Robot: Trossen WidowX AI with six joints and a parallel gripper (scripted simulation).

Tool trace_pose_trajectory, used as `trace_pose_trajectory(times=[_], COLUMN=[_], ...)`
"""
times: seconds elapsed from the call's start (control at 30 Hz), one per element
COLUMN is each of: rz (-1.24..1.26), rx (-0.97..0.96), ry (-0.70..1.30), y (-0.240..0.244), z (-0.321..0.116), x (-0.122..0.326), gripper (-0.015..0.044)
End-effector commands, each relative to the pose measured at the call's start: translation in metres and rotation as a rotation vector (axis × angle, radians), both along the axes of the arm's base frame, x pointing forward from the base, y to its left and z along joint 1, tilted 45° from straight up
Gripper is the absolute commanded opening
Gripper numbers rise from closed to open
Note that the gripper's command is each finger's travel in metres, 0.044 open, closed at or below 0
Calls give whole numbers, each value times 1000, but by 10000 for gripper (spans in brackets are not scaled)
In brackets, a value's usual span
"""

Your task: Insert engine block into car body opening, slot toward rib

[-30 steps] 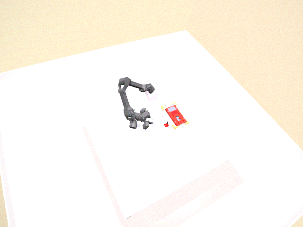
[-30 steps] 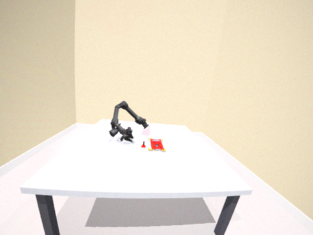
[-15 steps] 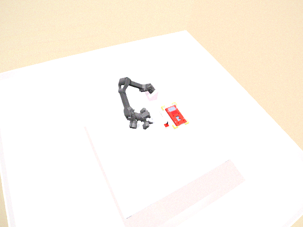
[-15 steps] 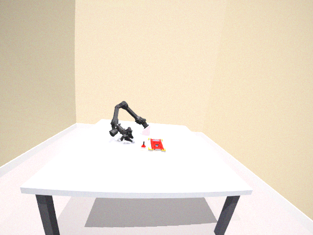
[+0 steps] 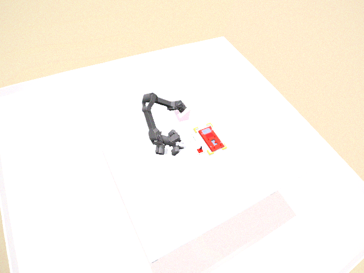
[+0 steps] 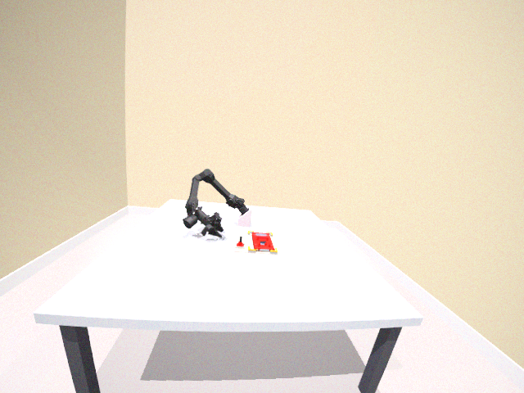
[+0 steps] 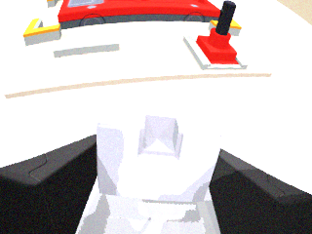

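My gripper is low over the table, left of the car body. In the wrist view its dark fingers stand on both sides of the white engine block and are shut on it. The block has a raised square stub on its top face. The red car body lies flat inside yellow corner brackets, apart from the block. Its grey opening faces up.
A small red clamp with a black upright handle stands between the gripper and the car body. A thin grey strip lies in front of the body. A pale pink translucent shape stands behind.
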State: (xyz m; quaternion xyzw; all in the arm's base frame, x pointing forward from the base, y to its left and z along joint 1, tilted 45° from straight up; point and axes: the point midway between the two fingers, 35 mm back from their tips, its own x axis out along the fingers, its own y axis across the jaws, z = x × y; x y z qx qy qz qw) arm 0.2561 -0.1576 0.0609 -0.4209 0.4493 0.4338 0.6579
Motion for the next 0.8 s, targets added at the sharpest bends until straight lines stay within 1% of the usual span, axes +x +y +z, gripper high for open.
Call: trace_pose_trajectory(times=[0.0, 0.17, 0.3, 0.63, 0.77], rz=[0, 0, -2, -3, -3], rx=[0, 0, -5, -11, -11], ry=[0, 0, 2, 4, 4], y=[0, 0, 0, 2, 2], z=[0, 0, 2, 42, 45], x=[0, 0, 0, -6, -7], gripper=[315, 440, 440, 440, 440])
